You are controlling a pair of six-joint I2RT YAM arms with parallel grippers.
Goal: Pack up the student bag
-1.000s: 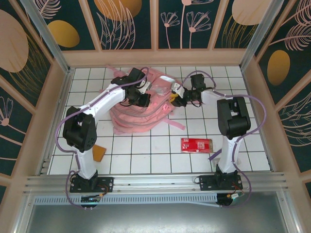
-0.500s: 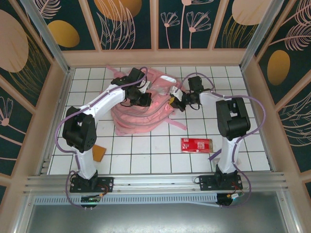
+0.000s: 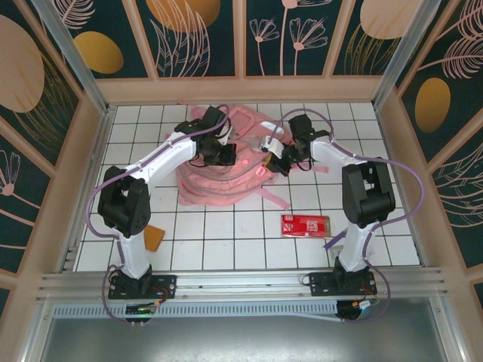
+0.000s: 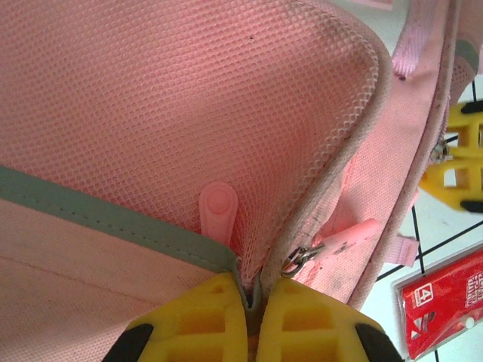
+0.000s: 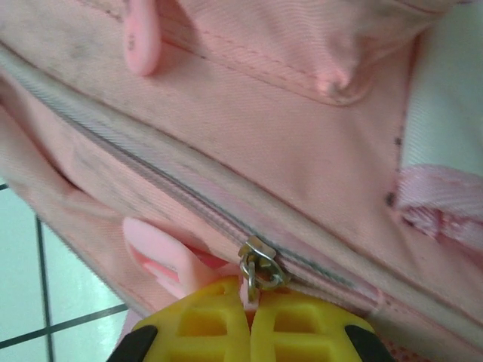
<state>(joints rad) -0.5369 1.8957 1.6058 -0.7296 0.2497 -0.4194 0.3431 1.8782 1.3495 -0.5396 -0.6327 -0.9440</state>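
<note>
On the tiled surface (image 3: 226,241), your student bag (image 3: 219,185) lies flat toward 12 o'clock, its long axis roughly 1 to 7 and its rounded end at 7. Your left pincer (image 4: 253,290) is clamped on a pocket rim, and your right pincer (image 5: 250,302) pinches the zipper pull (image 5: 260,273). You appear to be opening a pocket. Next, draw the zip along its track while the left braces.

Right fingers (image 5: 204,332) (yellow) pinch zipper pull (image 5: 253,280) on student bag (image 5: 264,113).

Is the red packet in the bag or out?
Out: the red packet lies flat on the white tiles, apart from the student bag.
</note>
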